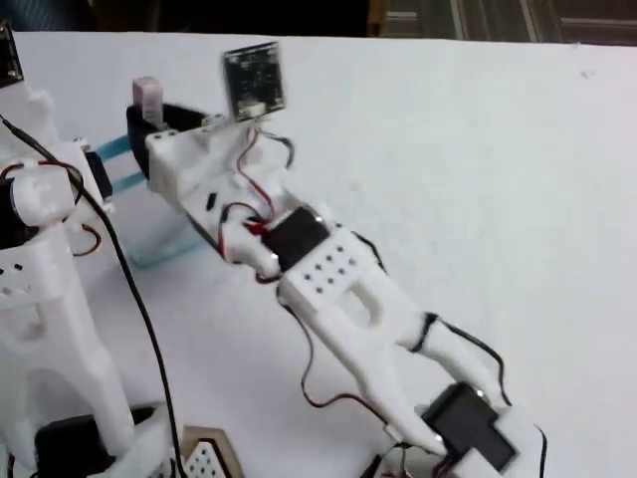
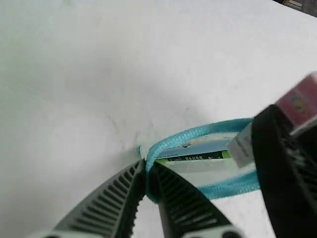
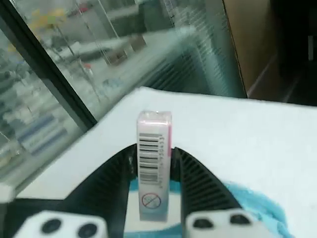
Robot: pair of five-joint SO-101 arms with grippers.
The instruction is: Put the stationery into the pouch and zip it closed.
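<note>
The right gripper (image 3: 153, 151) pinches a small white-and-pink box with a barcode (image 3: 154, 131), holding it upright between its black ribbed fingers. In the high view it sits in the upper left of the frame, just above the clear plastic pouch with a teal zip edge (image 1: 149, 254), which lies on the white table (image 1: 478, 149). The left gripper (image 2: 147, 171) has its fingers pressed together on the teal edge at one end of the pouch's mouth, so the edge arches up into an open loop. A green-and-black labelled item (image 2: 193, 157) already lies inside.

The step in hand appears to be dropping the box through that mouth. To do it well, the left gripper should hold its pinch and lift slightly so the loop stays wide. The right gripper should bring the box's lower end inside the teal loop before spreading its fingers. Released too high or off-centre, the box would likely catch the edge and tumble onto the table. It should go in lengthwise beside the item already there, leaving the zip line free to close.
</note>
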